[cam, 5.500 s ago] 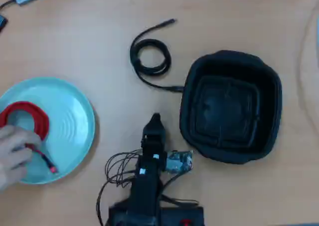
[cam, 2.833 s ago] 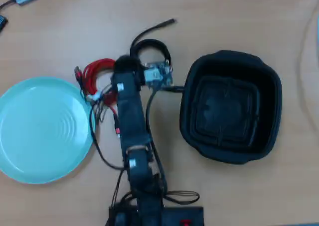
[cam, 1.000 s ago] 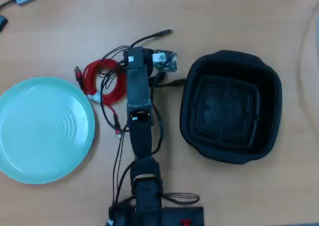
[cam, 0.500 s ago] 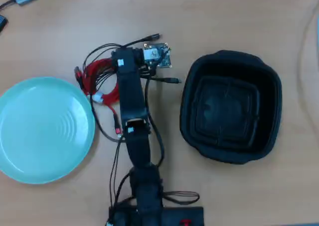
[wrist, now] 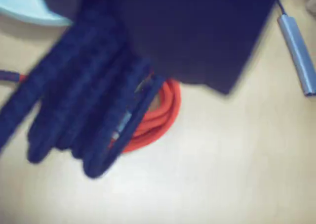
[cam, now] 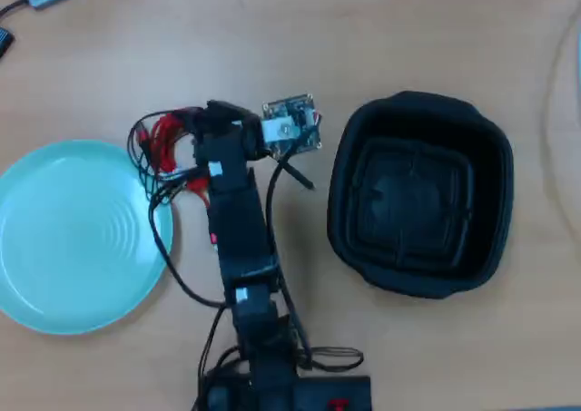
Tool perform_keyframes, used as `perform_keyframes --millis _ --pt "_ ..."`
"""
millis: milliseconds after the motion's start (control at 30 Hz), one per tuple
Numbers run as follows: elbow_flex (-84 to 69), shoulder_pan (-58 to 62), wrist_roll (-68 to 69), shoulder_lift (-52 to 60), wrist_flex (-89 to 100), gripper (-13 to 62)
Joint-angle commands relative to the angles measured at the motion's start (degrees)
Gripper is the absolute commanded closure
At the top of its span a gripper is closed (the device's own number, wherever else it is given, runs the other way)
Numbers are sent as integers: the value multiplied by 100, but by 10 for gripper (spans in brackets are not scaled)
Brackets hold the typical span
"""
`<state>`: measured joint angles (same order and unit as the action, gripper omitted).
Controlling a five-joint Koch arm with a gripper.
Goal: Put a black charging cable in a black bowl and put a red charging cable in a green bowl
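Wrist view: blurred black charging cable (wrist: pixel 84 110) loops over red charging cable (wrist: pixel 158 117)

Blurred loops of the black charging cable (wrist: pixel 84 110) hang over the red charging cable (wrist: pixel 160 117) on the table (wrist: pixel 222 169).

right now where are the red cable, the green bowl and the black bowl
red charging cable (wrist: pixel 165 116): wrist view, on the outer curve of the coil.
green bowl (cam: pixel 68 239): overhead view, on its bare inner surface near the rings.
black bowl (cam: pixel 413 198): overhead view, on its ribbed bottom.
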<state>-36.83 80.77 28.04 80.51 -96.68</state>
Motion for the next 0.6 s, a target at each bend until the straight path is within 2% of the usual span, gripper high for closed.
perform_keyframes --millis 0,300,567 --pt "703 18 -62 677 -26 558" --pt "650 756 -105 1635 -79 558" --pt "624 2127 -290 2030 -62 558"
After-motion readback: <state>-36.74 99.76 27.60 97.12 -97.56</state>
